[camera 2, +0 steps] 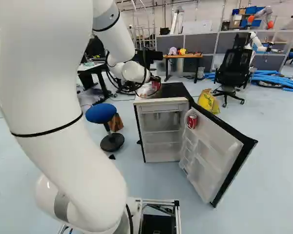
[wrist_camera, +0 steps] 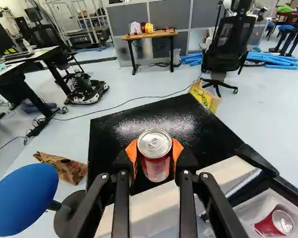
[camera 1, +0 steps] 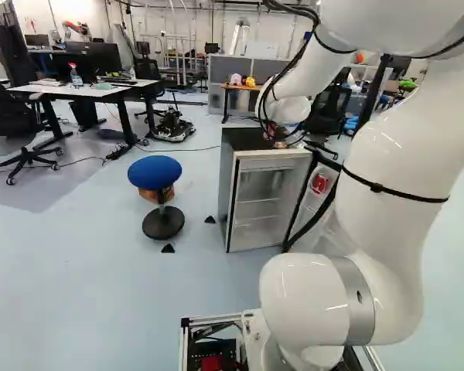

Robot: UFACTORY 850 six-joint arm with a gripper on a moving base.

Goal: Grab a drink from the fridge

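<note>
My gripper [camera 2: 151,87] is at the top of the small fridge [camera 2: 161,129], by its front edge. In the wrist view the gripper [wrist_camera: 155,152] is shut on a red and silver drink can [wrist_camera: 155,166], an orange pad on either side of it. The can is upright over the black fridge top [wrist_camera: 114,130]; whether its base touches that top I cannot tell. The fridge door [camera 2: 212,146] stands wide open, with a second red can [camera 2: 192,121] in its upper shelf. Inside the fridge are pale shelves.
Left of the fridge stands a blue stool [camera 1: 155,171] with a brown paper bag [wrist_camera: 64,167] behind it. A yellow bag [camera 2: 208,101] lies behind the fridge, near an office chair [camera 2: 232,68]. Desks [camera 1: 100,89] stand farther back. Another robot [camera 2: 263,14] is at the far right.
</note>
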